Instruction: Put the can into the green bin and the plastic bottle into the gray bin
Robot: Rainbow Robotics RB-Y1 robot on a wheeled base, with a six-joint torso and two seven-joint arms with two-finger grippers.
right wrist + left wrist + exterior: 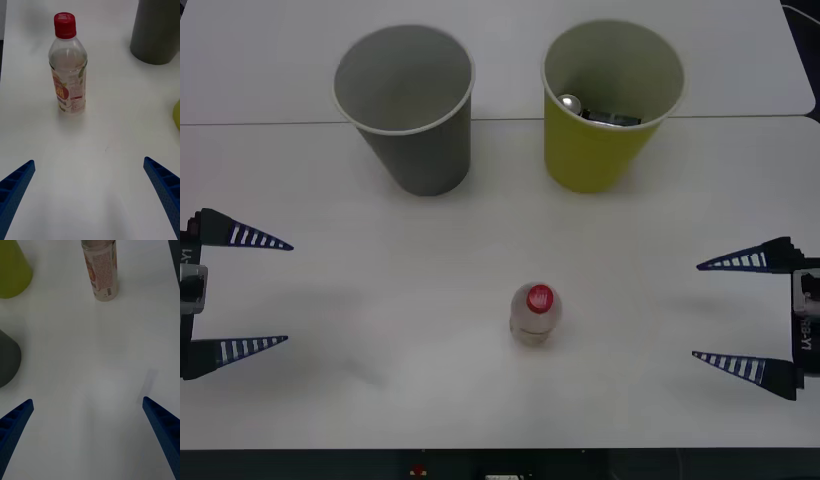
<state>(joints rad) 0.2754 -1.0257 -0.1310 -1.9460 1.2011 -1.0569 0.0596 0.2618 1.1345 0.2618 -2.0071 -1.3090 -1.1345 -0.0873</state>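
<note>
**Can in the green bin, bottle upright on the tabletop between two open end effectors**

The can lies inside the green bin, its shiny round end turned toward the bin's left wall and its dark body stretching to the right. The green bin stands upright on the far right part of the white tabletop. The gray bin stands upright to its left, near it but not touching (its inside is plain gray).

The plastic bottle stands upright on the near middle of the tabletop, well apart from both bins, its red cap on top. In the right wrist view the plastic bottle shows its yellow, red and green label, with the base of the gray bin beyond it and a sliver of the green bin at the edge. In the left wrist view the lower part of the plastic bottle is seen, along with the green bin and the gray bin.

The left end effector hovers at the left edge of the tabletop, fingers spread wide and holding nothing. The right end effector hovers at the right edge, likewise spread wide and empty. Both point inward toward the bottle, each well apart from it.
</note>
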